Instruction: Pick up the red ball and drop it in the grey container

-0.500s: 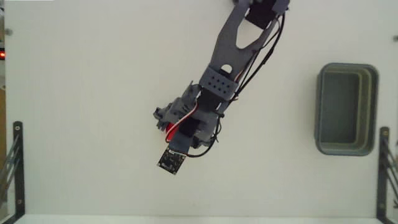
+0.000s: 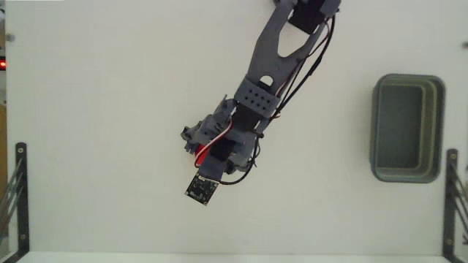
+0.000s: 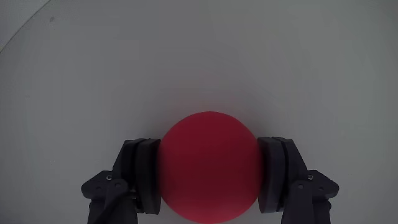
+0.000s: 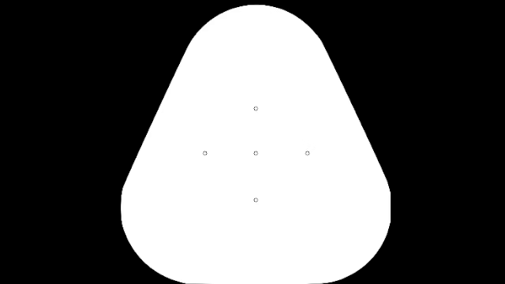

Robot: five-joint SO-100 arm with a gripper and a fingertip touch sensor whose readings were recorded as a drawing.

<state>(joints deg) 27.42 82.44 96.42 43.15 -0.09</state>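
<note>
The red ball fills the lower middle of the wrist view, pressed between the two dark pads of my gripper, which is shut on it. In the fixed view the arm reaches down from the top, and the gripper sits left of centre over the white table. Only a sliver of the red ball shows under it there. The grey container, a grey-green rounded tub, stands far off at the right edge and holds nothing.
Black metal brackets stand at the lower left and lower right edges of the white table. A small red light glows at the left edge.
</note>
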